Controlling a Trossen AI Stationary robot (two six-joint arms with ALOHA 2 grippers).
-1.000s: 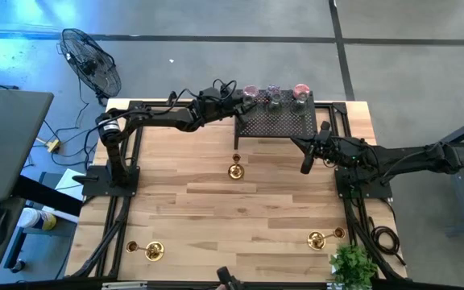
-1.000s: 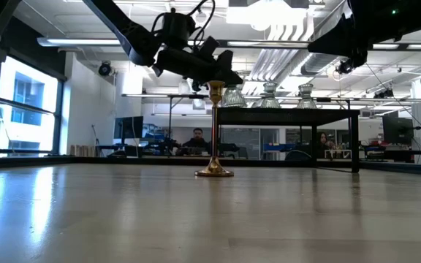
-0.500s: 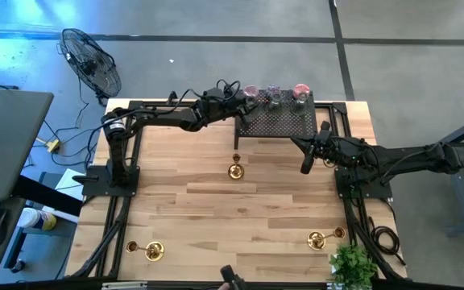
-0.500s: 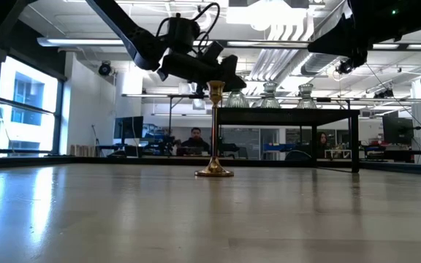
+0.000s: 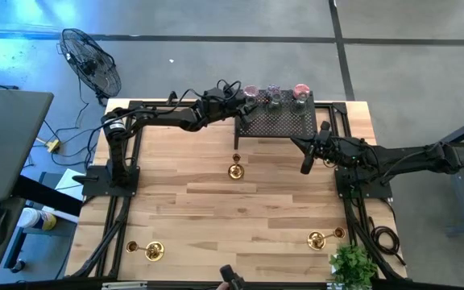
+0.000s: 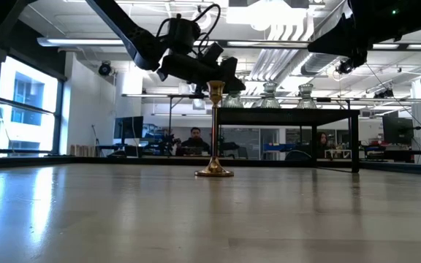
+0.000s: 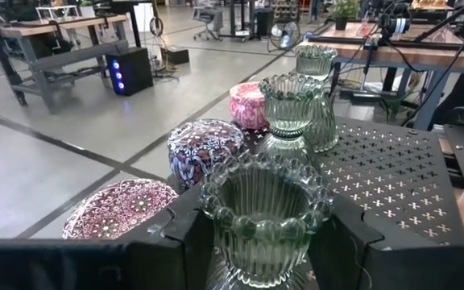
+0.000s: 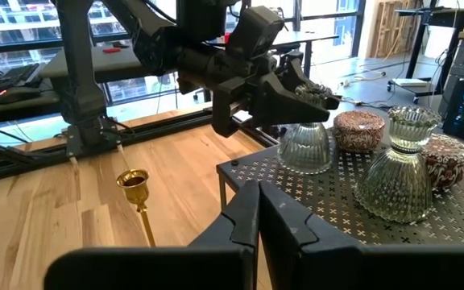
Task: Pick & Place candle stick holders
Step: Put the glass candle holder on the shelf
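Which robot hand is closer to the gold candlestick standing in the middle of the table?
The right gripper is nearer, hovering off to the gold candlestick's side. The left gripper is farther, up at the black rack, part open at a green glass holder.

A black perforated metal rack (image 5: 279, 122) stands at the far edge of the wooden desk (image 5: 216, 209), its top punched with small cross-shaped holes. A small green leafy plant (image 5: 353, 266) sits at the desk's near right corner. On the grey floor beyond the desk's far left corner stands a black pedestal fan (image 5: 92, 62). In the low view, two people (image 6: 196, 140) sit at workstations in the room behind the desk.
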